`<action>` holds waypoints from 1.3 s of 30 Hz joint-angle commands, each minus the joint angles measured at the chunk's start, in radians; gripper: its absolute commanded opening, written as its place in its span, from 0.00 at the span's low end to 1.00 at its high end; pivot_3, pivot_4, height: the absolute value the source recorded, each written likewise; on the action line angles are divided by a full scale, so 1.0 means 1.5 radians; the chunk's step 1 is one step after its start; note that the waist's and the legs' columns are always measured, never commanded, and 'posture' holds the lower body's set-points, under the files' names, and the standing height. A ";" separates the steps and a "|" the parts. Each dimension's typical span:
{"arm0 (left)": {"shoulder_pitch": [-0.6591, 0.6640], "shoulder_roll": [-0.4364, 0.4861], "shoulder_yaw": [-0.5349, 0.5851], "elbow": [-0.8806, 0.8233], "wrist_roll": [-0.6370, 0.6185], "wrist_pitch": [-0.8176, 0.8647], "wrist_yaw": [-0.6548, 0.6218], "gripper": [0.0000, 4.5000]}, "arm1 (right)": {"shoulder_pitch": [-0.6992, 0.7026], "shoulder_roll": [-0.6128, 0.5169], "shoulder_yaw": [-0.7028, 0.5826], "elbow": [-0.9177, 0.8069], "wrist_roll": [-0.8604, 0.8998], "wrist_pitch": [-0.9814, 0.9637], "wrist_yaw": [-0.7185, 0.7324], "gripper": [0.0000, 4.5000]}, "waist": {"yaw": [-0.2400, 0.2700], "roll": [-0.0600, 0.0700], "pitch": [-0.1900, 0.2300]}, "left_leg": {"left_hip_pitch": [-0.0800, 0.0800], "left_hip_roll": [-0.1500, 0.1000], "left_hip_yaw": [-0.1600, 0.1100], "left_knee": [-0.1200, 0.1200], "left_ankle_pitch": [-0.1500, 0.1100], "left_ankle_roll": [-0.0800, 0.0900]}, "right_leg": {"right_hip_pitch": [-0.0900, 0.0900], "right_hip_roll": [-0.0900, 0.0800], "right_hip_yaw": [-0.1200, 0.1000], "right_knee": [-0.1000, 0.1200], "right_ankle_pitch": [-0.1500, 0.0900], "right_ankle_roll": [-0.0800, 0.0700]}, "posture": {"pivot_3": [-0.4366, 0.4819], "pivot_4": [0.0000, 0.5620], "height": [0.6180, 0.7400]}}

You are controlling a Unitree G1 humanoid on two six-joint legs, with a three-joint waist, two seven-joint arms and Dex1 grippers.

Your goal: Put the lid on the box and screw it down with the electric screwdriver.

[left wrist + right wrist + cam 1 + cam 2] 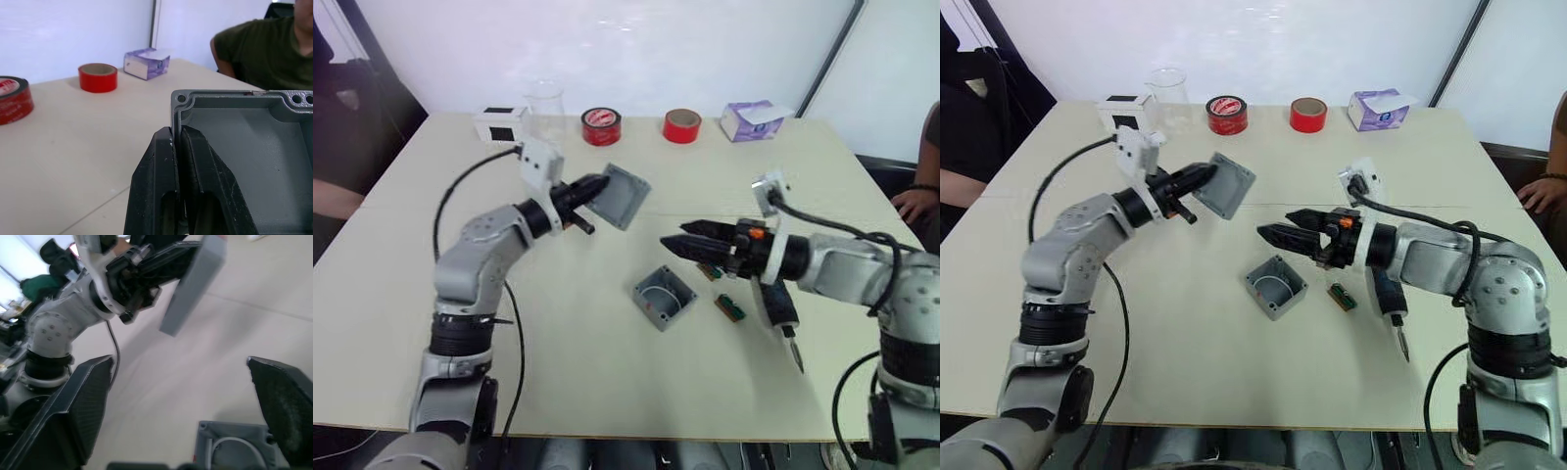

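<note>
The table (607,392) carries everything, and the box (664,297) near its middle serves as the landmark. It sits open side up, with white wire showing inside, so it is ready to take its cover and likely needs no repositioning.

The left gripper (592,186) hangs up and to the left of the box, well apart from it, its fingers (166,181) pinched tight on one rim wall of the lid (622,195). The lid is held off the table and tilted, hollow side towards the wrist camera with its corner hole visible; gripping by the edge leaves the face free to be set down on the box.

The right gripper (677,245) hovers just beyond the box to the right, spread wide and holding nothing, probably coming in to take the lid from the left gripper.

The screwdriver (779,315) lies on the table right of the box, under the right forearm, bit pointing to the near edge, untouched until the lid is on. A small green board (729,308) lies between it and the box.
</note>
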 commanded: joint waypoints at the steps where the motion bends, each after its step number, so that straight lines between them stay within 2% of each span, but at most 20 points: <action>1: -0.007 -0.023 -0.035 -0.014 0.018 -0.060 -0.005 0.01 | -0.038 0.065 0.027 0.017 0.096 -0.050 -0.137 1.00 | -0.001 0.000 0.000 | 0.000 0.000 0.000 0.000 0.000 0.000 | 0.000 0.000 0.000 0.000 0.000 0.000 | 0.48 0.27 1.00; 8: -0.006 -0.041 -0.047 -0.015 0.024 -0.083 0.011 0.01 | -0.056 0.120 0.068 0.020 0.167 -0.104 -0.255 1.00 | -0.002 0.000 0.000 | 0.000 0.000 0.000 0.000 0.000 0.000 | 0.000 0.001 0.000 0.000 0.000 0.000 | 0.48 0.27 1.00; 18: 0.005 -0.033 -0.038 -0.017 0.024 -0.086 0.024 0.01 | -0.049 0.094 0.070 0.007 0.174 -0.128 -0.268 1.00 | -0.002 0.000 0.000 | 0.000 0.001 0.000 0.000 0.000 0.000 | 0.000 0.001 0.000 0.000 0.000 0.000 | 0.48 0.27 1.00; 21: 0.003 -0.033 -0.037 -0.014 0.024 -0.087 0.027 0.00 | -0.048 0.087 0.068 0.009 0.175 -0.134 -0.266 0.86 | -0.002 0.000 0.000 | 0.000 0.001 0.000 0.000 0.000 0.000 | 0.000 0.001 0.000 0.000 0.000 0.000 | 0.48 0.27 1.00; 25: 0.001 -0.037 -0.034 -0.012 0.021 -0.086 0.034 0.00 | -0.045 0.087 0.080 -0.001 0.167 -0.135 -0.261 0.57 | -0.002 0.000 0.000 | 0.000 0.001 0.000 0.000 0.000 0.000 | 0.000 0.001 0.000 0.000 0.000 0.000 | 0.48 0.27 1.00; 31: 0.012 -0.043 -0.033 -0.029 0.010 -0.066 0.041 0.00 | -0.050 0.092 0.084 -0.006 0.129 -0.143 -0.241 0.05 | -0.002 0.000 0.000 | 0.000 0.001 0.000 0.000 0.000 0.000 | 0.000 0.001 0.000 0.000 0.000 0.000 | 0.48 0.27 1.00; 36: 0.039 -0.023 -0.042 -0.065 -0.017 -0.022 0.018 0.00 | -0.064 0.093 0.071 0.001 0.099 -0.158 -0.221 0.04 | -0.003 0.000 0.000 | 0.000 0.001 0.000 0.000 0.000 0.000 | 0.000 0.001 0.000 0.000 0.000 0.000 | 0.48 0.27 1.00; 37: 0.046 -0.016 -0.043 -0.075 -0.025 -0.010 0.009 0.15 | -0.067 0.092 0.069 0.000 0.090 -0.160 -0.214 0.04 | -0.003 0.000 0.000 | 0.000 0.001 0.000 0.000 0.000 0.000 | 0.000 0.001 0.000 0.000 0.000 0.000 | 0.48 0.27 1.00; 39: 0.058 0.002 -0.040 -0.089 -0.040 0.010 -0.005 0.29 | -0.075 0.077 0.067 -0.009 0.052 -0.159 -0.188 0.04 | -0.003 0.000 0.000 | 0.000 0.001 0.000 -0.001 0.000 0.000 | -0.001 0.001 0.000 0.000 0.000 0.000 | 0.48 0.27 1.00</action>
